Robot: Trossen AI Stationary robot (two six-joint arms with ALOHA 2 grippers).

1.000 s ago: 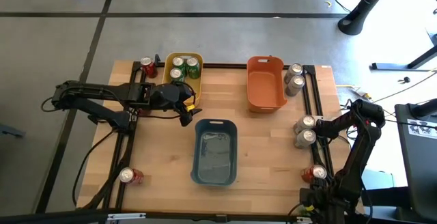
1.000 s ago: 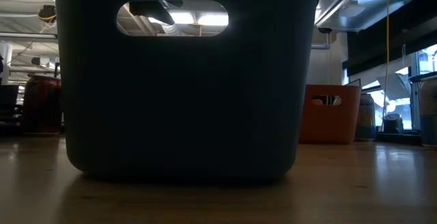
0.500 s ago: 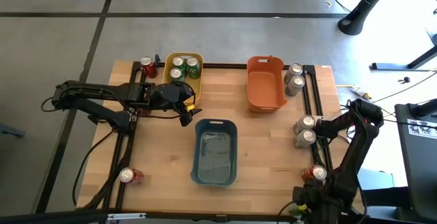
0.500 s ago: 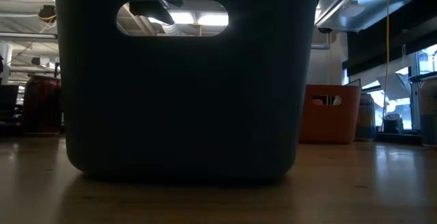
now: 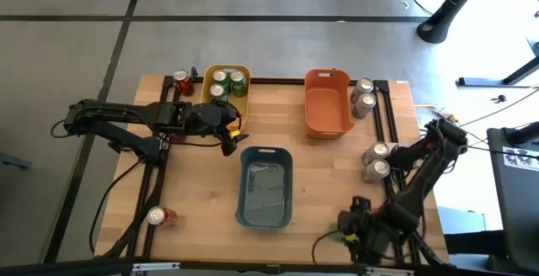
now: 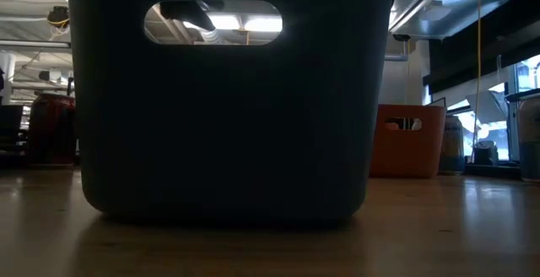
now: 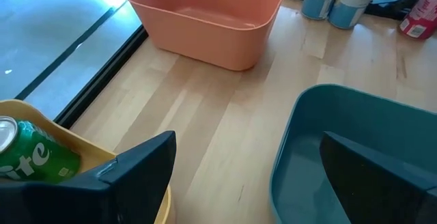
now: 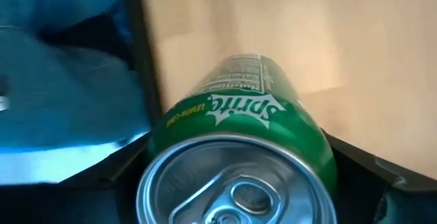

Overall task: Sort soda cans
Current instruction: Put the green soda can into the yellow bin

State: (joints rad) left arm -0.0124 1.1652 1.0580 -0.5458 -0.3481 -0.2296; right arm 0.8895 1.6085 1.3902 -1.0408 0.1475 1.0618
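Note:
My right gripper point(image 5: 348, 230) is at the table's near edge, right of the blue bin point(image 5: 265, 186), and is shut on a green soda can point(image 8: 235, 128) whose silver top faces the wrist camera. My left gripper point(image 5: 227, 137) is open beside the yellow bin point(image 5: 208, 74) and touches nothing. In that bin stand three green cans point(image 5: 219, 78). A red can point(image 5: 181, 82) sits at the far left and another red one point(image 5: 160, 217) at the near left. Silver cans stand by the orange bin point(image 5: 364, 93) and along the right rail point(image 5: 376, 160). My right gripper pinches the green can by its side wall near the top rim point(image 8: 164, 156), one finger point(image 8: 116, 166) on each side. The can's body runs forward, away from the wrist, between the fingers. Whether its lower end touches the table does not show.
The orange bin point(image 5: 327, 101) stands at the far right and the blue bin at the near middle, filling the low view point(image 6: 219, 108). Bare wood lies between the bins. Dark rails run along both sides of the table. The right arm's links cover the near right corner.
My right arm has risen, and its gripper has moved along the near edge toward the table's left, carrying the green can. The arm now covers the red can at the near right. My left arm has kept still.

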